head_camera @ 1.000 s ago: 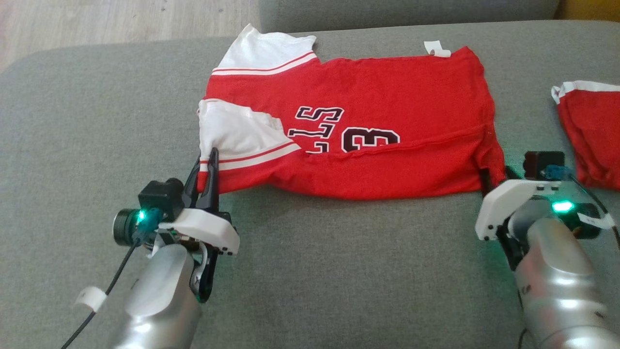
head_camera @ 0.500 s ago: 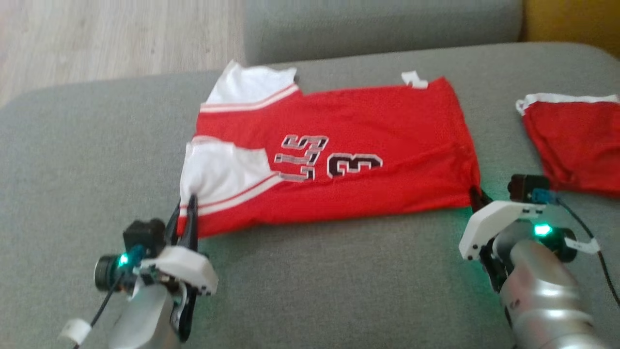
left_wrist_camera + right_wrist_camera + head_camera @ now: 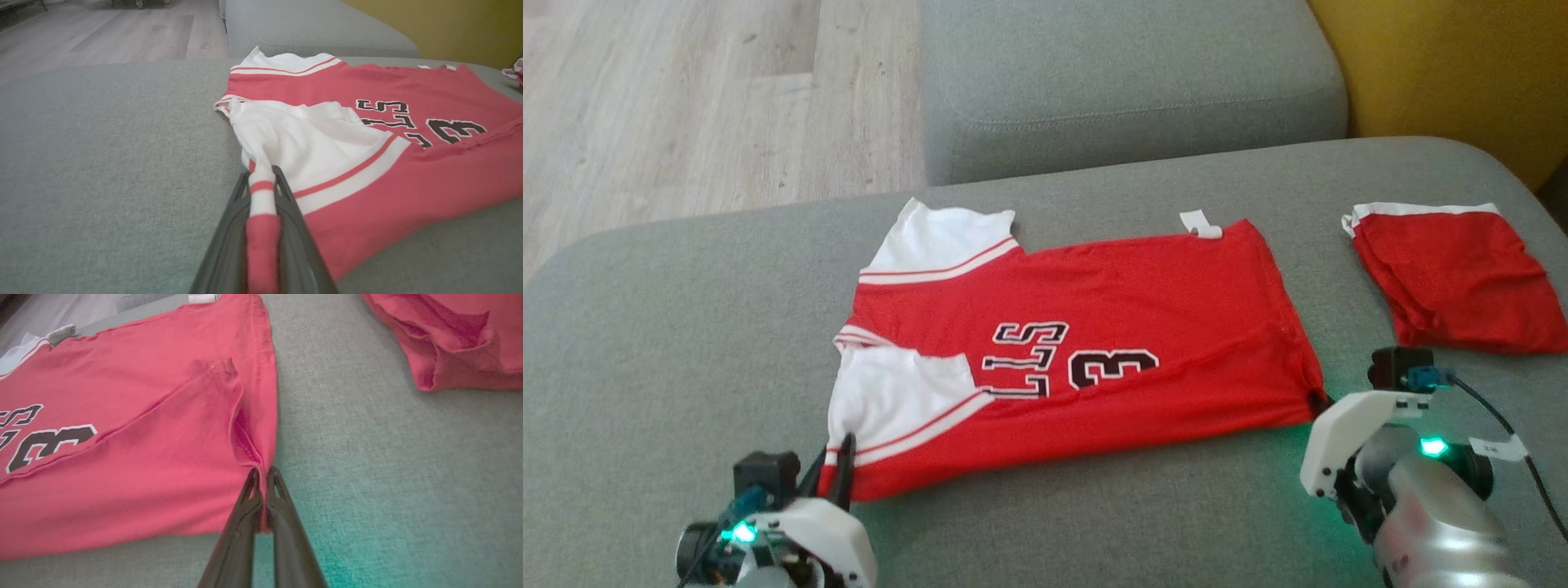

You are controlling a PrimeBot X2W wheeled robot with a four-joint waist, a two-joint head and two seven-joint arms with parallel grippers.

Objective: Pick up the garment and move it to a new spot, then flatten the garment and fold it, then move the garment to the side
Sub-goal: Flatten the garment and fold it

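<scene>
Garment, near corners clamped in end effectors

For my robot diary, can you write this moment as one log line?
jersey: near edge folded over, on grey cushion | left gripper: shut on sleeve-side corner | right gripper: shut on hem corner

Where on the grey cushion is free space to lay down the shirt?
Widest bare patch: left of the shirt, out to the cushion edge. Another strip: along the near edge, between left gripper and right gripper. Crowded right: narrow gap before the folded red cloth.
</scene>
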